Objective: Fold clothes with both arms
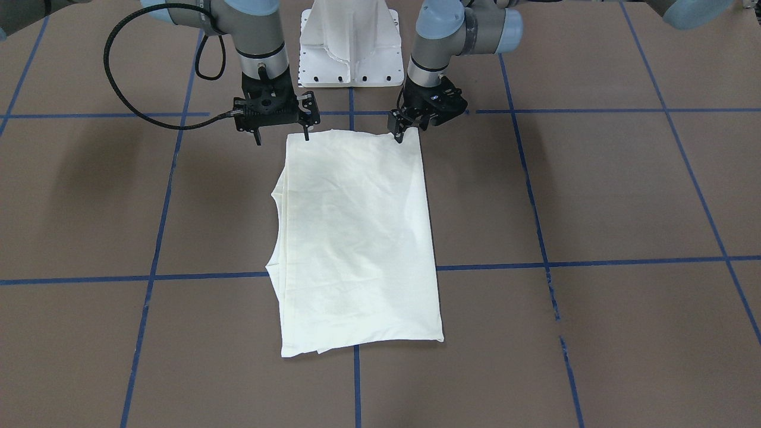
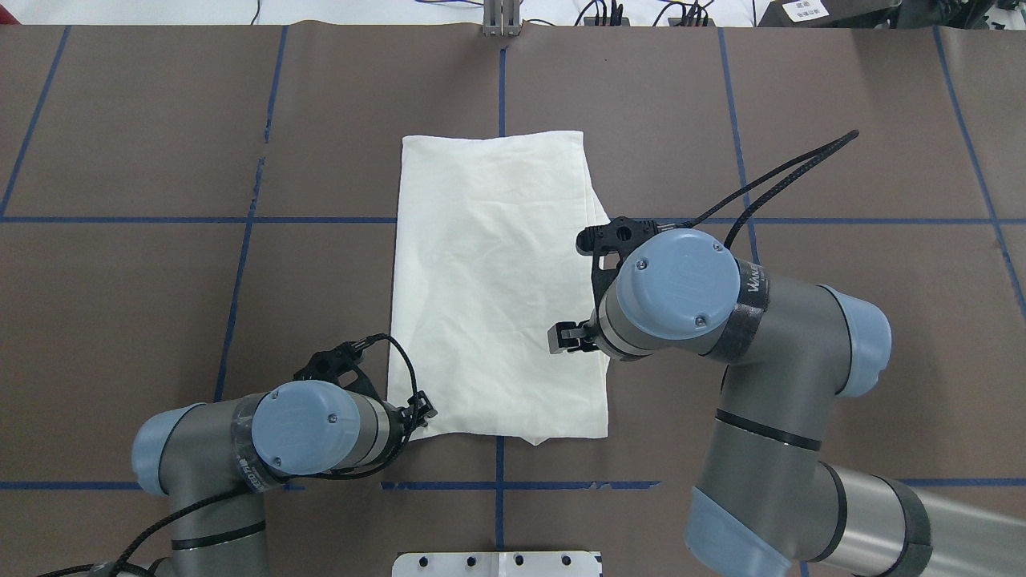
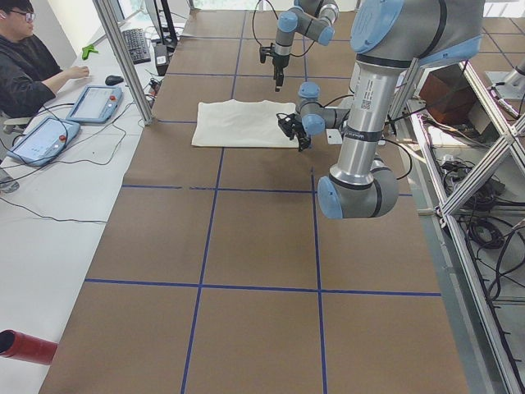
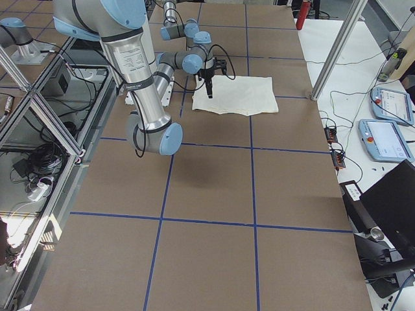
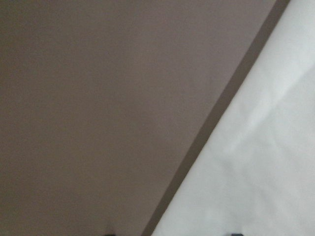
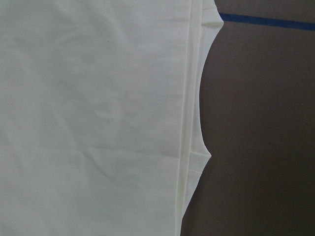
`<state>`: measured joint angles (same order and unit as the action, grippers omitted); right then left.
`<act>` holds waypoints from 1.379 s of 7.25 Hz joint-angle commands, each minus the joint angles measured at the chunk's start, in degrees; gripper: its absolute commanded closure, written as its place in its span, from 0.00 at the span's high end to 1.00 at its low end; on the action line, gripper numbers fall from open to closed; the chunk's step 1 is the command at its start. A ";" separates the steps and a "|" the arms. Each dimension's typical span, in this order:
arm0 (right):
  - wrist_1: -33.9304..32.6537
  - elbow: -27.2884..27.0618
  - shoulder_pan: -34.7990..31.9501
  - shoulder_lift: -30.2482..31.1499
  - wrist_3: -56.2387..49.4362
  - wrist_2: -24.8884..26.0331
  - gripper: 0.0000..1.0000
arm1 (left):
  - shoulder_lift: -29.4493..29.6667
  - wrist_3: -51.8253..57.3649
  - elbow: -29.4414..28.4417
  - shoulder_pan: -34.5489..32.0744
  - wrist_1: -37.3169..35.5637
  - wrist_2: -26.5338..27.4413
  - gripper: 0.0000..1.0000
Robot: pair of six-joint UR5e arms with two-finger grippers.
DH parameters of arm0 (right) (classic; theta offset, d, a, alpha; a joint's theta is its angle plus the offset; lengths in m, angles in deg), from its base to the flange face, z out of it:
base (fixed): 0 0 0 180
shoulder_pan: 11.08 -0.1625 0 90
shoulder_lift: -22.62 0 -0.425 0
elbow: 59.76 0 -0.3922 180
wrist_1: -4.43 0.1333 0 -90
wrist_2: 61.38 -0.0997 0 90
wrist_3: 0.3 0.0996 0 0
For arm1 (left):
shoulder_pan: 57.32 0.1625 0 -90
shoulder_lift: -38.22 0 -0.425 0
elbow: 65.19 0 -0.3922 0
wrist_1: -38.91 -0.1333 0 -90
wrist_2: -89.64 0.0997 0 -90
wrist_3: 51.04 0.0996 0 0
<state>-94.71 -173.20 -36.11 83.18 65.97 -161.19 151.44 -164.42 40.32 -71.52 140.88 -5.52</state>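
Well, the T-shirt (image 1: 357,238) lies folded flat.
Left gripper (image 1: 410,132) and right gripper (image 1: 282,138) hang spread at its robot-side edge.

A cream long-sleeved T-shirt (image 1: 357,238), plain side up and folded into a long flat rectangle with soft creases, lies mid-way across the brown table (image 1: 594,196), one short edge toward the robot. The grey metal right arm (image 1: 255,35) with light-blue joint caps hangs its black two-finger right gripper (image 1: 282,137), fingers spread, over one near corner. The matching left arm (image 1: 443,35) holds its left gripper (image 1: 409,128), fingers apart, at the other corner.
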 commanded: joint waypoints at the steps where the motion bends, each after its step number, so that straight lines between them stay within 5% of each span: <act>1: 0.00 0.06 -0.02 0.43 -0.09 -0.03 1.00 | 0.07 0.00 0.13 -0.05 -0.10 -0.11 0.20; 7: 0.00 0.24 -0.02 0.87 -0.09 0.05 1.00 | 0.07 0.44 3.12 -0.05 -3.26 -0.02 0.16; 9: 0.00 0.15 0.06 0.96 0.09 -0.03 1.00 | -0.02 0.70 3.47 -0.14 -3.26 -0.02 0.00; 10: 0.09 0.06 0.50 0.96 4.00 -0.03 1.00 | 0.07 0.97 3.47 -0.05 -3.26 -0.11 0.00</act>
<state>-94.69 -173.05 -35.96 84.09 66.96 -161.21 151.45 -163.72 43.70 -71.62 137.62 -5.56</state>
